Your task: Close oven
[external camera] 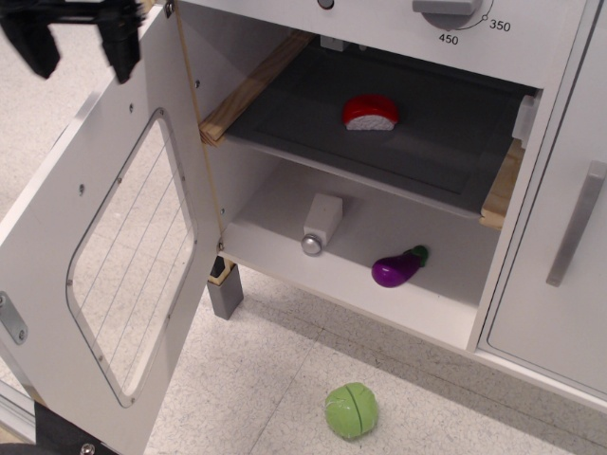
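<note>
Looking at: a white toy kitchen oven (379, 142) with its door (104, 275) swung wide open to the left, so the "close oven" job isn't done yet.

Gripper: the black gripper (78, 43) hangs at the top left, above the door's upper edge. Its two fingers stand apart with nothing between them, so it's spread and empty. Whether a finger touches the door can't be told from this angle.

Why it's there: probably lining up on the outer side of the door to shove it back toward the cabinet. That's a guess from the pose.

Door: hinged on the oven's left side, with one rounded clear window (128, 261) crossed by thin wires.

Tray: one dark grey tray (398, 133) sitting on two wooden rails (251, 85), left and right, which hold it level partway up the cavity.

Toy food: three pieces. One red-and-white sushi piece (370, 112) on the tray, one purple eggplant (398, 267) on the oven floor, one green cabbage (351, 409) out on the tiled floor in front.

Other bits: one small white block with a metal cap (321, 224) lying on the oven floor, maybe a shaker, hard to say.

Clearance: nothing inside seems to poke past the front edge, and the cabbage looks clear of the door's swing.

Next door: one plain white cabinet door (560, 275) on the right, with a vertical grey handle (577, 223), shut.
</note>
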Controlling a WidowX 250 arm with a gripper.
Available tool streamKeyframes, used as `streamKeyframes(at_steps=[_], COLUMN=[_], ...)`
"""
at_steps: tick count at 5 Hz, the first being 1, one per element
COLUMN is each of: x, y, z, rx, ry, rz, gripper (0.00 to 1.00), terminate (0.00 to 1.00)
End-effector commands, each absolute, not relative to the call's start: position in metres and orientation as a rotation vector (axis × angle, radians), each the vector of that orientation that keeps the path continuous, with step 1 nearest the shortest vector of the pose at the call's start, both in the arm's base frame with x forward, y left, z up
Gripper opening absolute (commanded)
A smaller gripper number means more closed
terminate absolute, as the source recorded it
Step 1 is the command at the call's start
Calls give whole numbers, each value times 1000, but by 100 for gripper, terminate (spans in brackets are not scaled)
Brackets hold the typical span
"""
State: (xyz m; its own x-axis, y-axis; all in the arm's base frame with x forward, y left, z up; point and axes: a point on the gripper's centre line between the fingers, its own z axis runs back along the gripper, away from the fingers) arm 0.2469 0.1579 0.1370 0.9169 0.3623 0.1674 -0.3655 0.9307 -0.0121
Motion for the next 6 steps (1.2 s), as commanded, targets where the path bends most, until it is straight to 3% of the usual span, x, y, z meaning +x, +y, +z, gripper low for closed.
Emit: streamKeyframes(at_steps=[1, 3, 4, 6], x=[219, 203, 208, 247], y=[148, 137, 123, 82], z=[131, 108, 103, 113], rx=[65, 76, 51, -5], ry=[-193, -183, -183, -196], rz=[435, 481, 531, 763], gripper=[100, 100, 100, 100], terminate=[0, 0, 0, 0])
